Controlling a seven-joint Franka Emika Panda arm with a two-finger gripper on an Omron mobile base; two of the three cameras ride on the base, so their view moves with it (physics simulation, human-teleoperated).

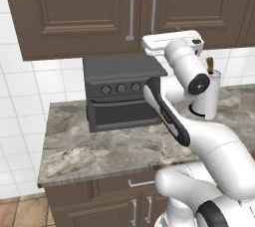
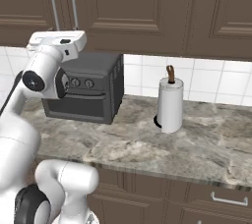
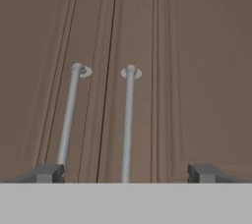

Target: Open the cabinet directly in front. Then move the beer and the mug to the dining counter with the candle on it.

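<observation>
Marbled grey-brown stone counter [image 1: 99, 146] runs under white tile wall, w/ dark toaster oven [image 1: 122, 94] and white paper-towel roll [image 2: 170, 104] on it. Dark brown wooden wall cabinet [image 1: 84, 12] overhead, both doors shut, silver bar handles [image 3: 129, 120] side by side. Two-finger gripper [image 3: 125, 173] faces handles, jaws spread wide, holding nothing.

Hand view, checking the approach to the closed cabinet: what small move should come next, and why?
Probably ease forward and shift slightly to centre one silver bar handle between the open gripper's fingertips. The dark brown wooden wall cabinet is shut, and both handles stand ahead of the hand, ungrasped.
</observation>
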